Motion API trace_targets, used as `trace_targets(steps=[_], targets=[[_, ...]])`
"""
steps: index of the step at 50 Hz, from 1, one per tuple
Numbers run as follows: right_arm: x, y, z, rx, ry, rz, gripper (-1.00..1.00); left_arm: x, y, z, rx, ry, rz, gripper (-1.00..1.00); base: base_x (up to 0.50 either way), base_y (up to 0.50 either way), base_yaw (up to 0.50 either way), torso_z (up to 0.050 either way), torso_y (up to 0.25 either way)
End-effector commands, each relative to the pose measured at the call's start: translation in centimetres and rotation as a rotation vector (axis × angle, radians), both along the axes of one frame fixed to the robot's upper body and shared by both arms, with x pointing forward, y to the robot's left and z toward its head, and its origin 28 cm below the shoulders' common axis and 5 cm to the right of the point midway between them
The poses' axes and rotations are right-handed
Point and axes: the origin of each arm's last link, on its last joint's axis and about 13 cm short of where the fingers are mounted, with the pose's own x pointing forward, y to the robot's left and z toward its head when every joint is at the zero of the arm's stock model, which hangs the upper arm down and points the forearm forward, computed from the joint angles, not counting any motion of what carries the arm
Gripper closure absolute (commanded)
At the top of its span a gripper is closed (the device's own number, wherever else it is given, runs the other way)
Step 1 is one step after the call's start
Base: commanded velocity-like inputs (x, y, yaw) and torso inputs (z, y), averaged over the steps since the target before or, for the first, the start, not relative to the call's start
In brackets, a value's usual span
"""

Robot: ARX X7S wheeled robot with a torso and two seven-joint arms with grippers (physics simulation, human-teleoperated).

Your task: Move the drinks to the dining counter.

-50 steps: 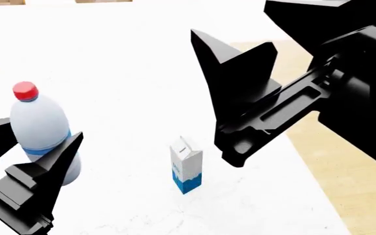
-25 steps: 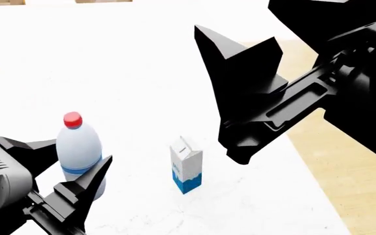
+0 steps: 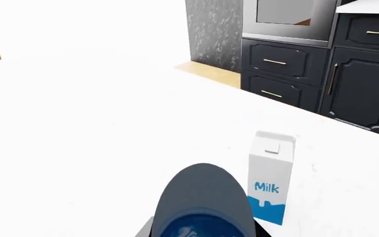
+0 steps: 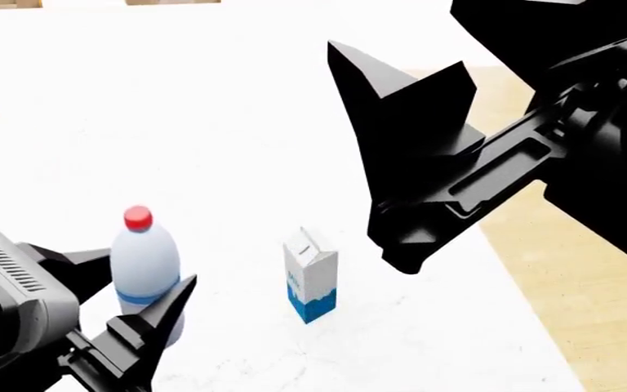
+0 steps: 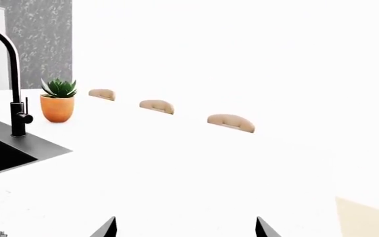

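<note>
Clear plastic on that water bottle (image 4: 144, 265), so I'd guess it's light and a bit squishy, probably slick too. It's sitting upright between the left gripper's (image 4: 128, 302) fingers, which look clamped on its lower half around the blue label. That seems like the sane place to hold it: low and on the wide part, not up by the red cap where it'd tip. From the left wrist view you just see the bottle's rounded body right up against the camera.

Just to the gripper's right, standing free on the white counter (image 4: 237, 122), is the milk carton (image 4: 311, 276). Small, boxy, likely light and a little crushable, so flat sides are the spot to pinch, gently. It's already on the dining counter by the look of it.

Further right, the right gripper (image 4: 401, 114) hangs above the counter, spread wide with nothing in it. Its wrist view shows the faucet (image 5: 8, 74) and sink (image 5: 5, 150), plus a potted plant (image 5: 58, 101).

No wine bottle in sight.
</note>
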Motion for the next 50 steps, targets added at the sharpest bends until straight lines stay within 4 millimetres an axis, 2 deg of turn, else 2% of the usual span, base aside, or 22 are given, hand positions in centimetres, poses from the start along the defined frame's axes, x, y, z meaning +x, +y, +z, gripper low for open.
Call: trace_targets(steps=[1,21,22,50], targets=[[0.0,0.0,0.1,0.000,-0.002,0.001,-1.00,0.2,0.0,-0.4,-0.009,0.013,0.002,1.00,0.00,0.00,0.00,0.000,0.000],[-0.1,-0.1,0.1,0.000,-0.004,-0.002,-1.00,0.3,0.0,-1.5,-0.002,0.040,-0.012,1.00,0.00,0.00,0.00,0.000,0.001],[-0.1,-0.1,0.1,0.000,-0.004,-0.001,-1.00,0.3,0.0,-1.4,-0.001,0.039,-0.013,-1.00,0.00,0.00,0.00,0.000,0.000],[-0.1,0.0,0.1,0.003,-0.005,-0.006,-1.00,0.2,0.1,-0.8,-0.001,0.014,-0.004,-1.00,0.00,0.00,0.00,0.000,0.000]])
